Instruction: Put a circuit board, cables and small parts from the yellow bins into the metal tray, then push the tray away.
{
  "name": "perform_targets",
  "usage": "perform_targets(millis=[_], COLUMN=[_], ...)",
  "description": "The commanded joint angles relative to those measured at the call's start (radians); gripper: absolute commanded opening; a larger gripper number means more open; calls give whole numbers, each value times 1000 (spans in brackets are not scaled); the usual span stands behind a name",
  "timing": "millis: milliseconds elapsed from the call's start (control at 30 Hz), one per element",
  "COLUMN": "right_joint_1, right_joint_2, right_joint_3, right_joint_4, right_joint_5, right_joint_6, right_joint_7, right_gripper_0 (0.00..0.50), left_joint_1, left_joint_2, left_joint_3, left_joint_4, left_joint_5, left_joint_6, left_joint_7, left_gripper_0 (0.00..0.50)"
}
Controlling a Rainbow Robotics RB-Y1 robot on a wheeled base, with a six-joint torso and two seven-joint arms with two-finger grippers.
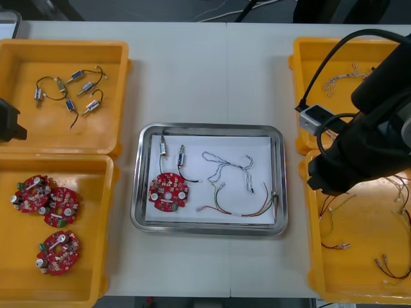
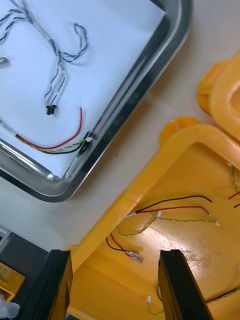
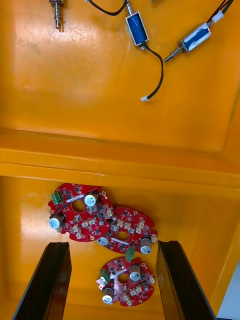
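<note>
With left pincer (image 3: 112, 250) and right pincer (image 2: 115, 260) open, empty, a jerky push could toss the rim-side red-and-yellow cable (image 2: 55, 146) off the shiny metal tray (image 2: 45, 187).

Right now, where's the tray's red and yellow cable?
Front view: red and yellow cable lies in the metal tray's near right corner, beside the blue and white cable.
</note>
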Motion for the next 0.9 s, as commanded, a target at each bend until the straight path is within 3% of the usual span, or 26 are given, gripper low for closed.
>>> perform_targets(millis=[33,267,533,900], right_joint_1=[-103,-183,-273,-376], right_joint_2=[40,93,172,267], right_joint_3=[126,288,433,620], right_joint_4=[-30,2,57,163], right_joint_5=[47,77,84,164], right_joint_6=[-16,-102,-171,-283], right_joint_7=[52,64,98,161], right_gripper_0=[500,500,500,500], left_joint_1=[17,17,17,18], left_joint_2=[40,26,27,26], left_joint_3=[28,37,37,39], left_joint_4=[-25,-27,-27,-33], left_joint_5=[21,68,64,51], left_joint_6=[6,6,6,6], left_joint_7=[-58,-51,-56,-67], left_gripper_0=[500,500,500,500])
